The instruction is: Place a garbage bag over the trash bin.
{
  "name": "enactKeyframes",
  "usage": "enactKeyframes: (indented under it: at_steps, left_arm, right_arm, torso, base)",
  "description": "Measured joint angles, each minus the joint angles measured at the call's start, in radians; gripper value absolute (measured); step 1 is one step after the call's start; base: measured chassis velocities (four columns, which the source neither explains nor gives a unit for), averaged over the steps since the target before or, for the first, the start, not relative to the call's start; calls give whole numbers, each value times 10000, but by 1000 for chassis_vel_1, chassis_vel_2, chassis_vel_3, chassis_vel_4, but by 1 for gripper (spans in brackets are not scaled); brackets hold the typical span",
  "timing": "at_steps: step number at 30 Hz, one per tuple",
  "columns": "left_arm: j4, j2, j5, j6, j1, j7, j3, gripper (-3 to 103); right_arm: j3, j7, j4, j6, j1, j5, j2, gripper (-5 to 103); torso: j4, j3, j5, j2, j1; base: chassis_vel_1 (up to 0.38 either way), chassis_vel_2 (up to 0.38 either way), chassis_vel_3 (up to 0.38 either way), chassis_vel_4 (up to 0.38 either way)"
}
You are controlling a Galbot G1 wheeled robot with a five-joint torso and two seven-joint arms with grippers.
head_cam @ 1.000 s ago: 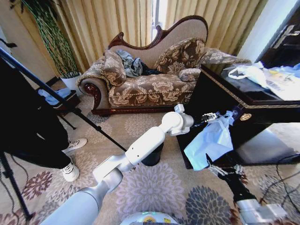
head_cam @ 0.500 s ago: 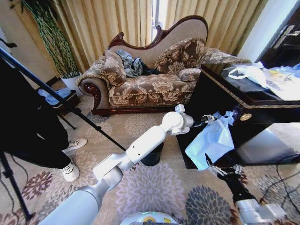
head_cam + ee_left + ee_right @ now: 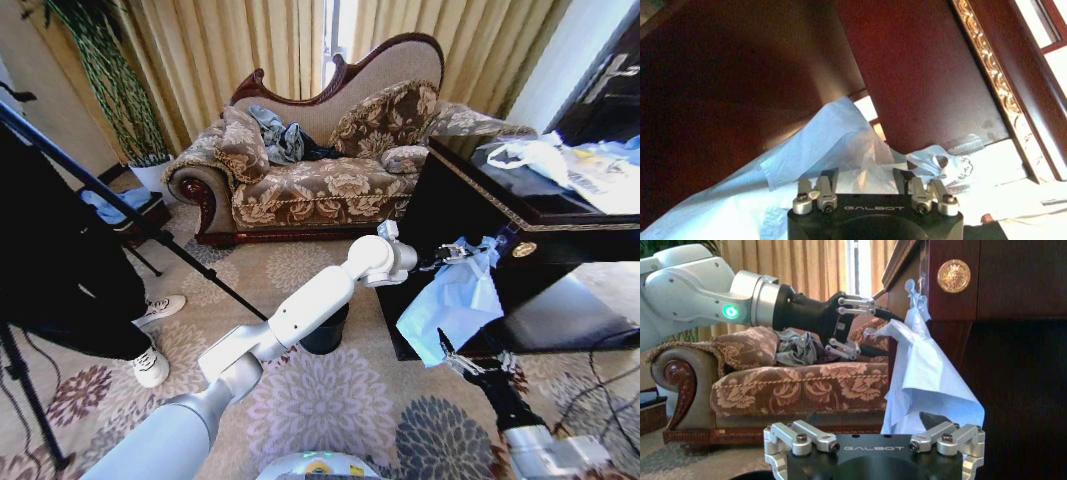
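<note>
The pale blue garbage bag (image 3: pixel 455 305) (image 3: pixel 927 380) hangs against the front of the dark desk, its top bunched near the desk's gold medallion (image 3: pixel 953 275). My left gripper (image 3: pixel 458 250) (image 3: pixel 888 335) reaches across to the bag's upper edge. It is open, with a fold of the bag (image 3: pixel 833 135) between its spread fingers (image 3: pixel 829 176). My right gripper (image 3: pixel 475 355) (image 3: pixel 870 422) is open just below the bag's lower corner and points up at it. The black trash bin (image 3: pixel 325 335) stands on the carpet, partly hidden behind my left forearm.
The dark wooden desk (image 3: pixel 520 215) at the right carries white plastic bags and papers (image 3: pixel 560 160). A patterned sofa (image 3: pixel 320 170) stands behind. A tripod leg (image 3: pixel 150 235) and a person's shoes (image 3: pixel 160 310) are at the left. Cables (image 3: pixel 600 370) lie at the right.
My left gripper and the bag's top have edged slightly right, and the bag hangs a little differently. The right gripper has stayed almost still.
</note>
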Motion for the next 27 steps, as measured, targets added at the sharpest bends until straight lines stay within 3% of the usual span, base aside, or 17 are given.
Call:
enactKeyframes:
  at_steps: [5,11,14,16,27]
  left_arm:
    - [79,1,-63,-21,-1,92,18,45]
    - [332,3,-57,29,-12,478,50,18]
    - [357,3,8,10,-19,632,55,12]
    - [362,3,62,4,-20,740,65,3]
    - [341,3,243,-27,59,905,-51,0]
  right_arm:
    - [0,-1,28,1,-21,0,15,100]
    - [0,-15,79,12,-62,-3,54,100]
    - [3,-19,83,33,-88,-4,67,100]
    - [5,-26,77,64,-98,-7,87,100]
    - [3,-29,34,85,-84,-7,104,100]
  torso:
    - [0,0,0,0,0]
    - [0,0,0,0,0]
    - [0,0,0,0,0]
    - [0,0,0,0,0]
    - [0,0,0,0,0]
  base:
    - [0,0,0,0]
    - [0,0,0,0]
    - [0,0,0,0]
    - [0,0,0,0]
    - [0,0,0,0]
